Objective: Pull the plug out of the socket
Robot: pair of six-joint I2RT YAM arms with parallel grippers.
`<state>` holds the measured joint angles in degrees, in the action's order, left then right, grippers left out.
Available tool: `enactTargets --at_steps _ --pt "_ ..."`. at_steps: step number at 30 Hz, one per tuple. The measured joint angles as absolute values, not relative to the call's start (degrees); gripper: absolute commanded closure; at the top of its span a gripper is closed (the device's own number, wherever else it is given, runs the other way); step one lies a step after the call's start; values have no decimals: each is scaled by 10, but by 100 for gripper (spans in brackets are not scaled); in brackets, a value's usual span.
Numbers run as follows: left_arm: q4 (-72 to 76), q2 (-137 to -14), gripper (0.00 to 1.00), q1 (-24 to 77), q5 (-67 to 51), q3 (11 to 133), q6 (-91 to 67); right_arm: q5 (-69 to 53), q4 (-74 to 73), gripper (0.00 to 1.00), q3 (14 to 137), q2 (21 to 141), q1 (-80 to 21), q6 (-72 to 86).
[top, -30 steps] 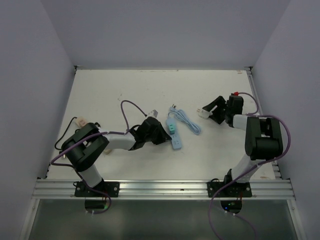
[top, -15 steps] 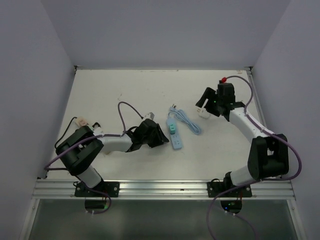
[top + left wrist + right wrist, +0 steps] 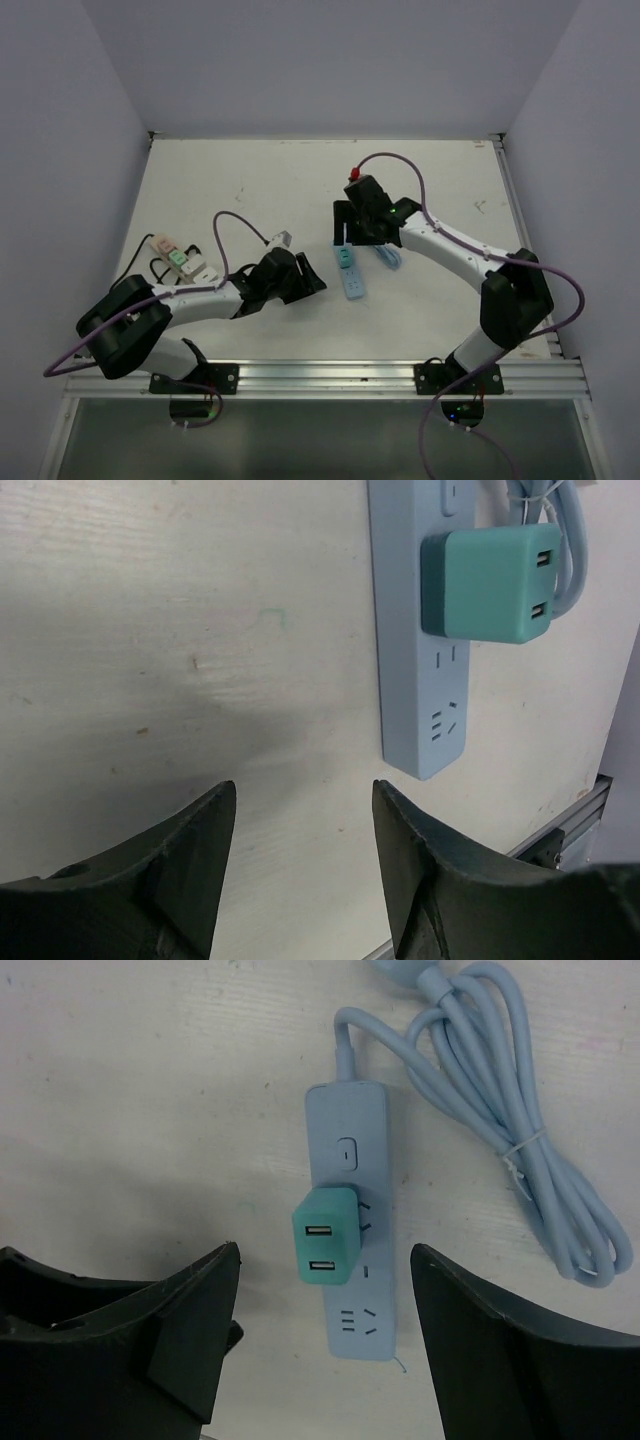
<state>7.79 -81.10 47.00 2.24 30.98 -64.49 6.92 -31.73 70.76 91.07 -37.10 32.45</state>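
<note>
Two sets of jaws, both empty. Left jaws: apart, with only bare worktop [image 3: 150, 630] between the two left fingers [image 3: 190, 870]. One blue power strip [image 3: 415, 630] lies flat ahead of the left jaws, offset to their right-finger side, not touched. One teal plug [image 3: 488, 583] is seated in that strip about mid-length, with two USB ports [image 3: 541, 558] on its face. Right jaws: spread wide, gripping nothing. In the right wrist view the plug and strip sit in the gap between the two right fingers [image 3: 150, 1340], with no contact visible; height above the plug can't be told. One blue cable [image 3: 520, 1130] leaves the strip's end farthest ahead of the right jaws. It is bundled into a loop with one tie [image 3: 520, 1150] and lies just beside the strip on the jaws' right-finger side. One pale strip [image 3: 178, 257] sits well off to the outer side of the left jaws; what's plugged into it is too small to tell.
</note>
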Motion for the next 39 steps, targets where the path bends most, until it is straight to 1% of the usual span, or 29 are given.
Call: enactTargets --at_steps 1,4,5,6,8,9,11,12,17,18,20,21,22,23,26,27,33,39 --pt "77 -806 39 469 23 303 -645 74 -324 28 716 924 -380 324" --pt "76 -790 28 469 26 288 -647 96 -346 30 736 964 -408 323" --pt "76 -786 27 468 27 284 -648 101 -353 31 742 974 -414 323" --pt "76 -781 23 467 28 281 -649 112 -362 31 748 987 -421 323" --pt "77 -776 23 465 30 279 -649 126 -373 34 757 1007 -433 324" --pt "77 -773 23 464 31 278 -649 130 -378 37 759 1015 -437 324" --pt "79 -772 23 462 32 276 -649 138 -385 41 761 1025 -441 325" --pt "80 -772 23 462 32 275 -649 141 -388 47 761 1028 -441 325" --pt "82 -772 24 461 31 273 -649 145 -389 60 761 1032 -441 327" --pt "84 -772 24 461 30 273 -649 145 -387 65 761 1032 -441 327" --pt "90 -773 24 461 27 273 -648 144 -384 72 760 1032 -441 328" --pt "92 -774 24 461 24 273 -648 144 -383 79 760 1032 -441 328" --pt "95 -775 24 461 21 273 -647 144 -382 83 759 1032 -441 328" --pt "97 -776 24 461 19 273 -646 143 -382 90 758 1032 -441 328" --pt "101 -781 24 460 15 273 -643 140 -375 98 751 1027 -441 329" --pt "103 -783 24 460 12 273 -642 139 -368 100 745 1023 -440 331" --pt "112 -805 22 458 -1 282 -639 111 -312 100 688 983 -423 352" --pt "130 -844 22 458 -27 307 -639 99 -286 100 664 967 -415 360"
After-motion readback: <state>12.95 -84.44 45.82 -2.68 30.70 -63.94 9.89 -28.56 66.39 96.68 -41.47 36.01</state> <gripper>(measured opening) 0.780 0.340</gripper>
